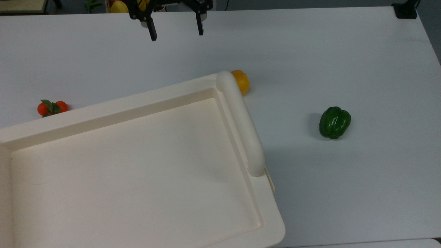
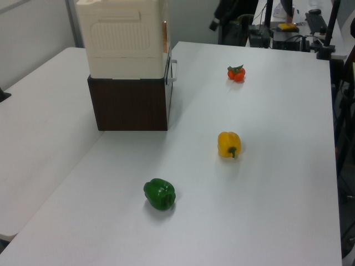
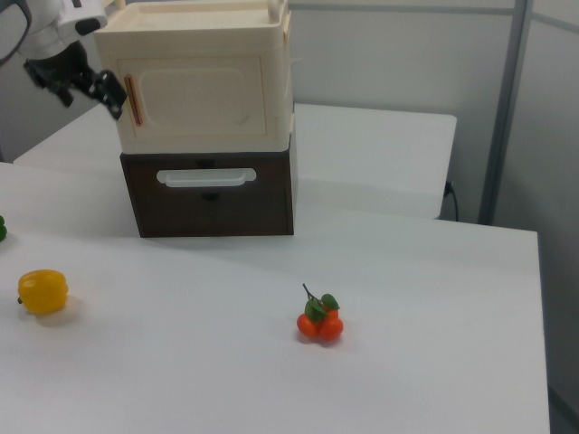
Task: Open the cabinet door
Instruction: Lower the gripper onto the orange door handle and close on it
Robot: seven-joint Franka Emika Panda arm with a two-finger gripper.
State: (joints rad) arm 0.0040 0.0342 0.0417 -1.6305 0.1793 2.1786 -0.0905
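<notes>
The gripper (image 1: 175, 33) is held wide open and empty above the table (image 1: 310, 44), well apart from the cabinet door (image 3: 194, 98).

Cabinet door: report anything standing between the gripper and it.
Nothing visible does. The open gripper hangs in the air, in the right view just off the cabinet door's left edge, with bare space between. The yellow bell pepper and tomatoes lie low on the table, outside that path.
</notes>
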